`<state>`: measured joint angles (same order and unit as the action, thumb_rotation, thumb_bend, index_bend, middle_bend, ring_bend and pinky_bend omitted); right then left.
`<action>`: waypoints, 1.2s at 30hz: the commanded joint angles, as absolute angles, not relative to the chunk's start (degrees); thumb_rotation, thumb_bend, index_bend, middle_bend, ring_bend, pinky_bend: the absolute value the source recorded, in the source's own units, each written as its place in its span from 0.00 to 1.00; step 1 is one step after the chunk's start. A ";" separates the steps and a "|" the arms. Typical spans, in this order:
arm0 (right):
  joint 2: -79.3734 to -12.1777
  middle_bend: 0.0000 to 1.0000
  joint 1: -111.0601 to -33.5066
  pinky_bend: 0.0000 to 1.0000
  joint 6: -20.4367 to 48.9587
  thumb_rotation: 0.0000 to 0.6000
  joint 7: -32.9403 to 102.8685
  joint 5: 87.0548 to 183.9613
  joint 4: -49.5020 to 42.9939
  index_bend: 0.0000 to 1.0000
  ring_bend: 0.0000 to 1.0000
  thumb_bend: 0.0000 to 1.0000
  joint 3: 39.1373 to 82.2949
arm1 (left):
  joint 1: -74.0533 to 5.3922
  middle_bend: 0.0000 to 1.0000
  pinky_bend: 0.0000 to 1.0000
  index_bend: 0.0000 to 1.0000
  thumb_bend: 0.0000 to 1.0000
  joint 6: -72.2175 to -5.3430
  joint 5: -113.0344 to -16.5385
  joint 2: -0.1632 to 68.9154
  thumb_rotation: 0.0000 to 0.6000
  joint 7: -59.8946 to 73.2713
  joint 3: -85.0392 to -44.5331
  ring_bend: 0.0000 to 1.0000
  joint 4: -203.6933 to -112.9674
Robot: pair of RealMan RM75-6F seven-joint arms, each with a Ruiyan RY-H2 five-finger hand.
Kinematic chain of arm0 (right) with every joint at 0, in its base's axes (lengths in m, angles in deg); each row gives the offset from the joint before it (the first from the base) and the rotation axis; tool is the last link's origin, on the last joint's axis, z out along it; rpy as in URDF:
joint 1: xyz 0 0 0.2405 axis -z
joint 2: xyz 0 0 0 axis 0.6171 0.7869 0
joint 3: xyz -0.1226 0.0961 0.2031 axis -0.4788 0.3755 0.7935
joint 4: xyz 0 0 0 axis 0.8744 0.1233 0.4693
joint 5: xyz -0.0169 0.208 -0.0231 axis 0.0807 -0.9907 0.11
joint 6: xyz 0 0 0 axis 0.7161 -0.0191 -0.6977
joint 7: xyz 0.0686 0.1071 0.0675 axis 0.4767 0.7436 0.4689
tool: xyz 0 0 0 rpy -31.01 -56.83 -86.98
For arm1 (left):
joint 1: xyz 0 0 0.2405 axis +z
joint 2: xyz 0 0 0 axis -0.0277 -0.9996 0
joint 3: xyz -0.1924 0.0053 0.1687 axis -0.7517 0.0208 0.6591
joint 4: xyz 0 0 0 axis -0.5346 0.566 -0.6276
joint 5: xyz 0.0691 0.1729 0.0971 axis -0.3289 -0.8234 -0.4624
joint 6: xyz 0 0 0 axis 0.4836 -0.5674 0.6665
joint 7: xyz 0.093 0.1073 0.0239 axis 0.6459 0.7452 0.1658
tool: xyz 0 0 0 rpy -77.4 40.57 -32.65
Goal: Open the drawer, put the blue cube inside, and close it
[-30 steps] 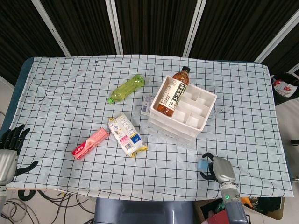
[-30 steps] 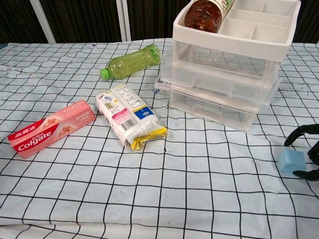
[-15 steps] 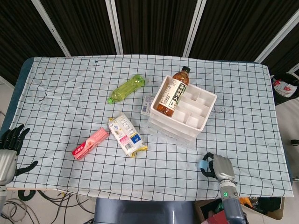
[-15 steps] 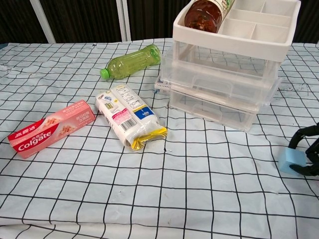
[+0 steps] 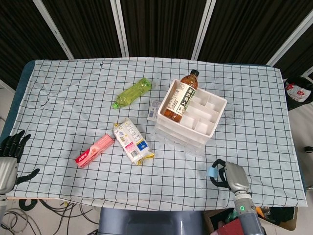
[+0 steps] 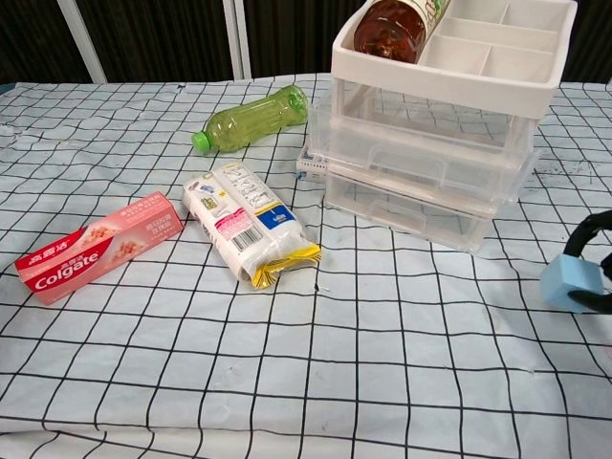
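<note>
Near the desk's front right edge, the right hand now grips the blue cube, soft-edged and matte, which has risen slightly off the checked cloth since a second ago. Behind it, the clear plastic drawer unit sits partly open under a white divided tray holding a brown bottle. Far left, the left hand hangs with fingers spread, holding nothing.
</note>
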<state>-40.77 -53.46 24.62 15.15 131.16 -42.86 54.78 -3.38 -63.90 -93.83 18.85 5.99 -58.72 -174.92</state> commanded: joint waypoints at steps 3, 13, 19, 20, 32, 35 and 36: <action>-30.96 0.87 -51.49 0.78 27.24 1.00 18.56 138.05 -51.46 0.62 0.87 0.40 54.81 | -3.36 0.00 0.00 0.00 0.02 -63.98 -94.03 18.94 1.00 6.32 -58.64 0.00 -174.82; -22.77 0.87 -51.31 0.78 30.16 1.00 22.44 143.82 -60.51 0.62 0.87 0.40 58.79 | -3.27 0.00 0.00 0.00 0.02 -64.19 -94.22 19.15 1.00 6.65 -58.55 0.00 -174.84; -23.27 0.87 -54.26 0.78 28.25 1.00 20.42 141.80 -62.48 0.62 0.87 0.40 61.20 | -3.30 0.00 0.00 0.00 0.02 -64.08 -94.12 19.12 1.00 6.51 -58.57 0.00 -174.79; -23.86 0.87 -55.06 0.78 27.86 1.00 19.53 141.32 -62.55 0.62 0.87 0.40 61.66 | -3.32 0.00 0.00 0.00 0.02 -64.02 -94.08 19.11 1.00 6.47 -58.58 0.00 -174.79; -37.57 0.87 -63.15 0.78 29.25 1.00 5.39 133.60 -57.37 0.62 0.87 0.40 64.74 | -3.43 0.00 0.00 0.00 0.02 -63.69 -93.99 18.83 1.00 6.15 -58.54 0.00 -174.90; -40.26 0.87 -64.25 0.78 30.51 1.00 3.22 132.13 -55.19 0.62 0.87 0.40 65.40 | -3.44 0.00 0.00 0.00 0.02 -63.68 -94.01 18.78 1.00 6.03 -58.53 0.00 -174.89; -40.90 0.87 -64.46 0.78 30.90 1.00 2.84 131.83 -54.63 0.62 0.87 0.40 65.60 | -3.44 0.00 0.00 0.00 0.02 -63.66 -94.00 18.76 1.00 6.01 -58.53 0.00 -174.90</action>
<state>-39.66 -63.65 29.99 3.93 132.78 -55.77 65.02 -3.44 -63.67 -94.00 18.77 6.01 -58.53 -174.90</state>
